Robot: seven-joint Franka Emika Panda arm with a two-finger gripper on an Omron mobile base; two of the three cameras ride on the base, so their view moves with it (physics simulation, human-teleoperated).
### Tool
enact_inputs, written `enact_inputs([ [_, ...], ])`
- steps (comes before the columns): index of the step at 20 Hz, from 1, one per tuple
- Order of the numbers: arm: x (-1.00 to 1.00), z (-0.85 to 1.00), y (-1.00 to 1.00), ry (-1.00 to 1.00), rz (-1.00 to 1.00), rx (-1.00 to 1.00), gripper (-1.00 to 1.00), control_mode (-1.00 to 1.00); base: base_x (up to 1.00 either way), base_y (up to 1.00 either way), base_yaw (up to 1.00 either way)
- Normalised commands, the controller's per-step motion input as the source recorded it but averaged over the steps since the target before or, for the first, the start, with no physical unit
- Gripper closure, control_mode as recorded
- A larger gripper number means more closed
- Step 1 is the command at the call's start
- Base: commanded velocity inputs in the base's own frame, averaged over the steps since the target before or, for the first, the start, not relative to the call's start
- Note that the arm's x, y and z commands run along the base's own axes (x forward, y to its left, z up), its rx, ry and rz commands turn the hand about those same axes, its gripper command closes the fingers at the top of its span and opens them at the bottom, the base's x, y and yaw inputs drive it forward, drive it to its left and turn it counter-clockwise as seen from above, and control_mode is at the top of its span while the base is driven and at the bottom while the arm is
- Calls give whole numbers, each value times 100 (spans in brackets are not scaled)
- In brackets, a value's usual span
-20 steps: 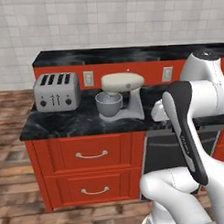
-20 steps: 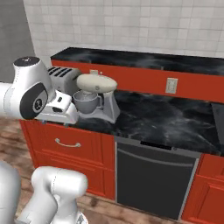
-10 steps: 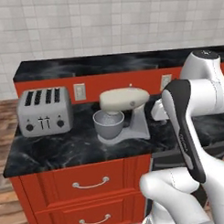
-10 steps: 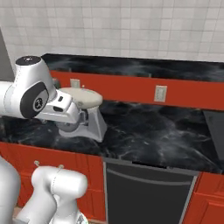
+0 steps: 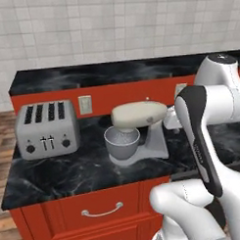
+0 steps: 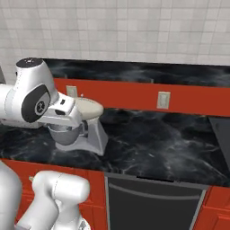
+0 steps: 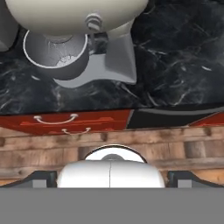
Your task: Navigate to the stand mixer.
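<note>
The stand mixer [image 5: 137, 115] stands on the black marble counter [image 5: 70, 177], with a cream oblong head, a grey stand and a silver bowl [image 5: 122, 140]. From the right base camera the stand mixer [image 6: 92, 134] is partly covered by my white hand [image 6: 63, 110], which hangs above the counter's front edge just in front of the mixer's head. Looking down, the hand camera has the stand mixer [image 7: 74, 17] and its bowl [image 7: 54, 52] at the top. My gripper [image 7: 111, 180] is open and holds nothing; its dark fingertips [image 7: 43, 178] sit far apart at the bottom.
A boxy silver toaster [image 5: 46, 127] stands left of the mixer. Wall outlets [image 5: 84, 104] [image 6: 163, 99] sit in the red backsplash. Red drawers [image 5: 100, 211] and a dark dishwasher [image 6: 152, 206] lie below the counter. A wooden floor [image 7: 183, 148] runs in front.
The base has driven closer and to the left, so the whole picture shifted. The mixer looks larger and a little farther from the middle; the toaster has slid left and is mostly hidden behind my arm in the right base view.
</note>
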Motion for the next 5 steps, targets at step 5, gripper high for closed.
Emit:
enact_inputs([
  [5, 0, 0, 0, 0, 0, 0, -100, 100, 56, 35, 0],
])
